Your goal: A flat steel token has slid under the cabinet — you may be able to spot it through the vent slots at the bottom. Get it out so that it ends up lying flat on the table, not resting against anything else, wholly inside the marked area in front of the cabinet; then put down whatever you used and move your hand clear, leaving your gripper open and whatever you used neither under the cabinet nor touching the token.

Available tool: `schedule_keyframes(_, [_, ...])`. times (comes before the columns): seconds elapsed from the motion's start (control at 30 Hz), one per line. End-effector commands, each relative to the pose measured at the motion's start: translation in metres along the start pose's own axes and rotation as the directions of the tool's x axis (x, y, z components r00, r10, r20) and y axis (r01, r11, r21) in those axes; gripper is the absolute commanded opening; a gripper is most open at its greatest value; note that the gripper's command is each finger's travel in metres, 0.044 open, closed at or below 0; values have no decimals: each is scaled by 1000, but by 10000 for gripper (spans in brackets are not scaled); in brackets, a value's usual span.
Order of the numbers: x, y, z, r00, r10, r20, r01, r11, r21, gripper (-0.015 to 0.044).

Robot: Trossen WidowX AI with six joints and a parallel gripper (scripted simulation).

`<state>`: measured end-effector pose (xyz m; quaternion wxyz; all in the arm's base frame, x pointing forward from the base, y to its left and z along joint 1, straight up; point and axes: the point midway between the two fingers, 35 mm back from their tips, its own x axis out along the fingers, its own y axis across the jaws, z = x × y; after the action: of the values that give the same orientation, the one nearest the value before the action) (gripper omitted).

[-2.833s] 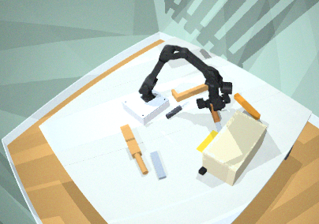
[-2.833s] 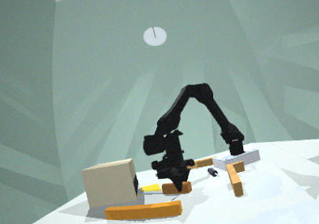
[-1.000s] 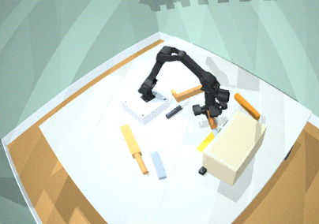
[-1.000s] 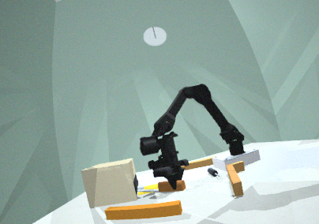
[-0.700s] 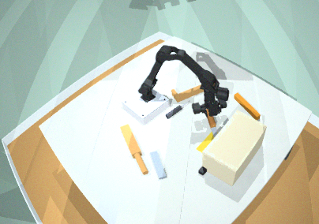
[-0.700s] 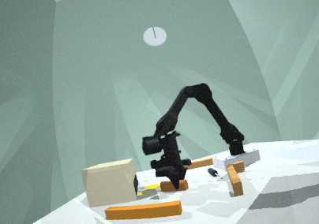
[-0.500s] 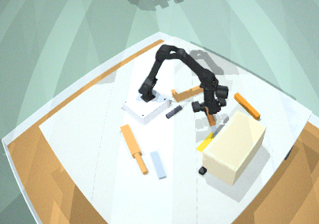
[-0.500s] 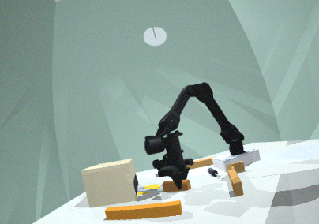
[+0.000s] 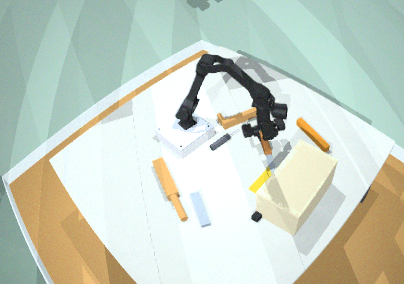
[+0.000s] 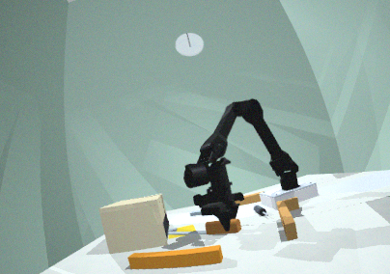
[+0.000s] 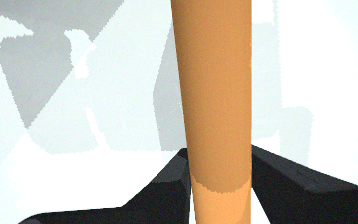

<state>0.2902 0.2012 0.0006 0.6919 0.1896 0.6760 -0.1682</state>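
Note:
My gripper (image 9: 265,137) (image 10: 227,226) (image 11: 214,152) is shut on the orange-brown handle (image 9: 267,146) (image 10: 214,227) (image 11: 217,100) of a tool, low over the table. The tool's thin grey blade (image 9: 270,162) (image 10: 188,232) points from the handle to the front of the cream cabinet (image 9: 300,177) (image 10: 132,224). Its far end is hard to make out at the cabinet's dark lower front. The yellow marked area (image 9: 259,182) (image 10: 186,228) lies in front of the cabinet, beside the blade. I cannot make out the steel token in any view.
An orange bar (image 9: 313,134) (image 10: 176,258) lies beside the cabinet. A black cube (image 9: 256,216) is near its front corner. A screwdriver (image 9: 220,142) (image 10: 260,210), an L-shaped wooden piece (image 9: 237,119) (image 10: 287,220), a wooden paddle (image 9: 165,179) and a blue-grey block (image 9: 200,209) lie farther off.

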Motion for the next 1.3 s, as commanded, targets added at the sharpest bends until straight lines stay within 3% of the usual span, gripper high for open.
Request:
schedule_keyframes(0.0, [1, 0, -7, 1000, -3, 0, 3, 1000, 0, 0])
schedule_keyframes(1.27, [-1, 4, -58, 1000, -1, -4, 1, 1000, -1, 0])
